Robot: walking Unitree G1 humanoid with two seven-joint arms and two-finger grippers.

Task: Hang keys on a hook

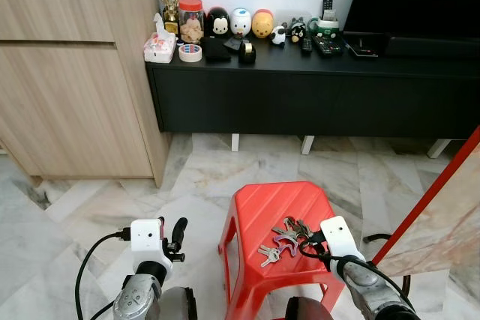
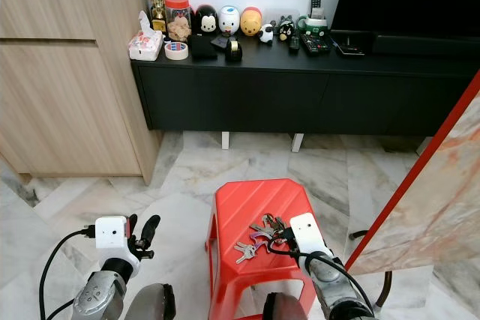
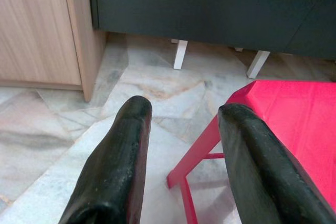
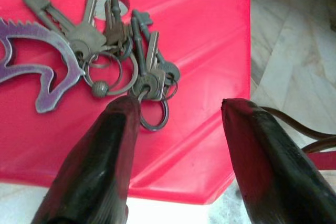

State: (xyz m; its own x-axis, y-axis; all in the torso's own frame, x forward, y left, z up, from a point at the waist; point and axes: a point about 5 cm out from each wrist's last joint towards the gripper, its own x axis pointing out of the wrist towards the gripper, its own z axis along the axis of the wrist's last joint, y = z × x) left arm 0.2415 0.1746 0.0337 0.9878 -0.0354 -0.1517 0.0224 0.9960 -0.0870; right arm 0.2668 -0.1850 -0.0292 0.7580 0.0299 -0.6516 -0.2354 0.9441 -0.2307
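While the keys (image 1: 283, 242) lie loose on top of the red stool (image 1: 259, 207) at the lower middle of the frame, nothing of the task itself is done: the bunch has not been lifted, and no hook can be made out in any of the 4 views. The right gripper (image 4: 176, 109) is at the stool's near right corner with its 2 black fingers spread wide and nothing between them; one fingertip (image 4: 123, 108) sits just at the nearest key ring, the other out toward the stool's edge. The bunch is a tangle of several keys on linked rings with a flat purple charm (image 4: 31, 66) toward the left of the wrist picture.

The left gripper (image 3: 181, 111) is also released, fingers apart, held over the marble floor (image 1: 90, 207) just left of the stool, grasping nothing.

By my judgement, what remains is nearly everything: closing on the rings, raising the bunch, finding a hook and carrying the keys to it. A dark low cabinet (image 1: 315, 95) with toys and remotes runs across the upper frame, a wooden cupboard (image 1: 71, 73) at upper left.
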